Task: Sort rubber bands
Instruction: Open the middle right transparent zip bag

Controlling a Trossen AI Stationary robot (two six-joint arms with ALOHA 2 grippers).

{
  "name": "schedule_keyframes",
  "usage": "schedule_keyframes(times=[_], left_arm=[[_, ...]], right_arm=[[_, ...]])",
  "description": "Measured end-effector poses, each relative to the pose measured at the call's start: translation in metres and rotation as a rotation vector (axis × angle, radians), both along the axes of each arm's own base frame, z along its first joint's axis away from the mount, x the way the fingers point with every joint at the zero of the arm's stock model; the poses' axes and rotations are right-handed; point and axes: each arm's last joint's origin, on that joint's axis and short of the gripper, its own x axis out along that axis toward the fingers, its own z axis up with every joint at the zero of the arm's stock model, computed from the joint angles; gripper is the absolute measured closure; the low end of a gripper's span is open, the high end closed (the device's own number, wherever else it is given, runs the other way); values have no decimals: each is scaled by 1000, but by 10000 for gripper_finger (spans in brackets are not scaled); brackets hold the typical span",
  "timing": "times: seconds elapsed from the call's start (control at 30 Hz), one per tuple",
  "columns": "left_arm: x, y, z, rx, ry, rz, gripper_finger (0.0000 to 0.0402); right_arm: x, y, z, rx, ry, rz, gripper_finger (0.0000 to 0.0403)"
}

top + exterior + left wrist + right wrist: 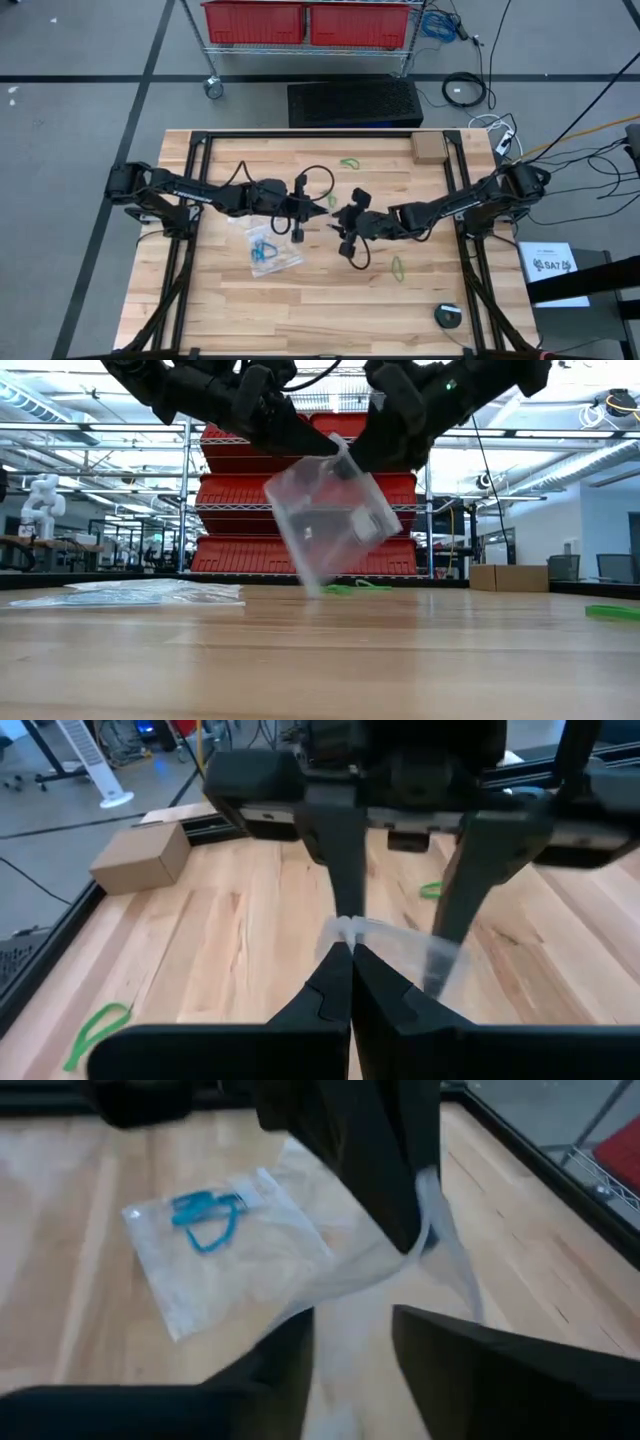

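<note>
Item: clear bag (330,520), hanging mid-air above table centre. Left gripper (345,955) pinching its rim shut; right gripper (350,1330) closing, jaws a third open. Green rubber bands (398,268) lying loose on table (300,310); blue ones in flat bag (215,1250). Step: opening bag. Next: needs a green band fetched.

Even, bright overhead lighting with soft faint shadows on the table (300,300); low view backlit by ceiling strips, arms rendered as silhouettes, the clear bag (328,520) motion-blurred; right wrist view blurred throughout, near fingers (470,1370) out of focus; left wrist view sharper, foreground fingers (335,990) soft.
</note>
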Motion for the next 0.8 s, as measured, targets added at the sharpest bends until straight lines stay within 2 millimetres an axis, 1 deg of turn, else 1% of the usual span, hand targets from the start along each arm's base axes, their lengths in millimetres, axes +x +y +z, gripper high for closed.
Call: schedule_keyframes(times=[0.2,0.23,0.47,0.53,0.6,0.7,0.8], left_arm=[[0,1,1,-20,-9,21,400],[0,0,1,-21,-10,20,400],[1,-6,4,-20,-42,0,400],[1,-7,5,-20,-50,-2,400],[1,-7,5,-23,-49,-2,400],[1,-7,4,-34,-45,7,400],[1,-9,4,-38,-45,1,400]], right_arm=[[5,-5,-8,-4,8,-22,382],[7,-7,-10,-5,10,-27,392],[15,-24,-22,21,1,-101,401],[17,-29,-27,29,13,-119,395],[19,-32,-30,33,14,-126,376],[20,-32,-28,41,-7,-129,328],[21,-29,-23,57,-52,-105,270]])
